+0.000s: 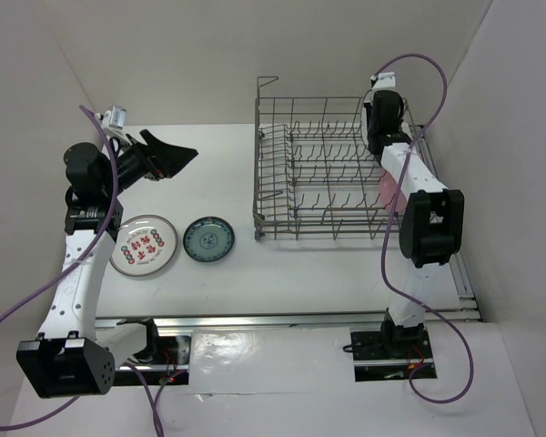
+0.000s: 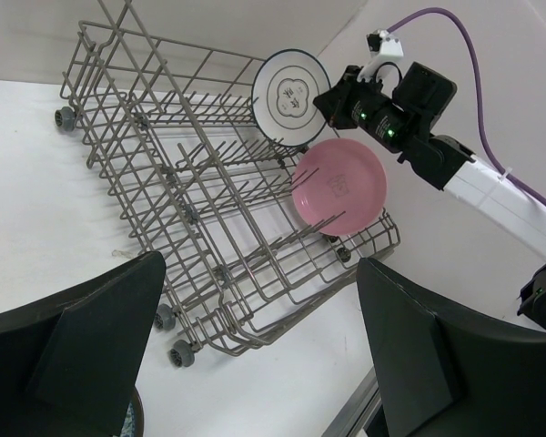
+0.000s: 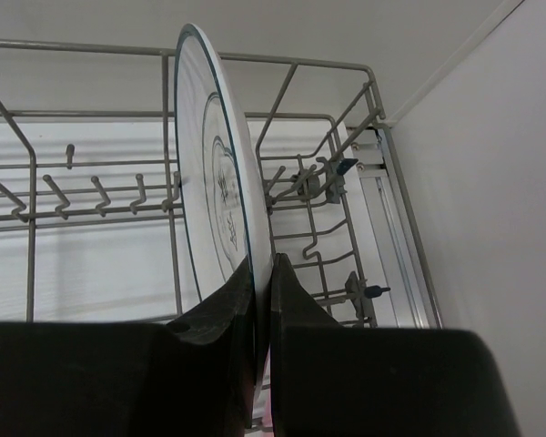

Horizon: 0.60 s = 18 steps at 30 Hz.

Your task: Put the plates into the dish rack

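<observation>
The dish rack [image 1: 318, 173] stands at the right middle of the table. My right gripper [image 1: 379, 138] is over the rack's far right end, shut on the rim of the white plate with dark rim [image 3: 214, 182], which it holds upright on edge; its fingers [image 3: 296, 300] pinch the rim. In the left wrist view this plate [image 2: 289, 96] is in the rack [image 2: 209, 209], and the pink plate [image 2: 338, 187] stands upright in the rack beside it. The red-patterned plate [image 1: 143, 245] and teal plate [image 1: 208, 238] lie flat at the left. My left gripper [image 1: 175, 157] is open and empty, raised above them.
White walls enclose the table on the left, back and right. A metal rail [image 1: 282, 319] runs along the near edge. The rack has a raised wire handle [image 1: 268, 82] at its far left corner and small wheels [image 2: 182, 355].
</observation>
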Each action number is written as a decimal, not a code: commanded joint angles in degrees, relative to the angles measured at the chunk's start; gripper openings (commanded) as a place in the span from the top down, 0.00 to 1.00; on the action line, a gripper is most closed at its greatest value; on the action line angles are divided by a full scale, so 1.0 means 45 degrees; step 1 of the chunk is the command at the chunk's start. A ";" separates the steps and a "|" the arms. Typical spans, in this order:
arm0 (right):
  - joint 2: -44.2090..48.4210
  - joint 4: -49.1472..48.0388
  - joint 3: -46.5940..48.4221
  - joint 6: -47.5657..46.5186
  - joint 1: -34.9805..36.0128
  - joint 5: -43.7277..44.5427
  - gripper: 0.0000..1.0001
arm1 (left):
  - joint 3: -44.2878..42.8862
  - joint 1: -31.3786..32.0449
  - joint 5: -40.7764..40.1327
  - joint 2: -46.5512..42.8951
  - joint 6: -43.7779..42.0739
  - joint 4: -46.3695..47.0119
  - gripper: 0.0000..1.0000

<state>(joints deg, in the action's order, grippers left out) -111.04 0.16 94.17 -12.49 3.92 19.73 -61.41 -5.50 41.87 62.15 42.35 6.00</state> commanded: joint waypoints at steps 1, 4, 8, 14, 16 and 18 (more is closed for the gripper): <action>-0.0011 -0.0798 -0.0146 0.0197 0.0085 0.0557 1.00 | -0.0358 -0.0087 0.0247 -0.0081 0.0121 0.0698 0.00; -0.0011 -0.0798 -0.0418 0.0198 0.0085 0.0675 0.98 | -0.0358 -0.0087 0.0247 -0.0081 0.0121 0.0698 0.00; -0.0011 -0.0798 -0.0419 0.0315 0.0085 0.0675 0.82 | -0.0358 -0.0087 0.0247 -0.0081 0.0121 0.0815 0.00; -0.0128 -0.0448 -0.0166 0.0432 0.0085 0.0675 0.80 | -0.0358 -0.0087 0.0247 -0.0081 0.0121 0.0815 0.00; -0.0128 -0.0447 -0.0049 0.0432 0.0085 0.0675 0.71 | -0.0358 -0.0087 0.0247 -0.0081 0.0121 0.0815 0.00; -0.0128 -0.0329 0.0087 0.0432 0.0085 0.0675 0.68 | -0.0358 -0.0087 0.0247 -0.0081 0.0121 0.0815 0.00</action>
<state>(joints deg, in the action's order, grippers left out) -111.57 -0.30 92.25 -10.81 4.25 21.10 -61.41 -5.50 41.87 62.15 42.35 6.44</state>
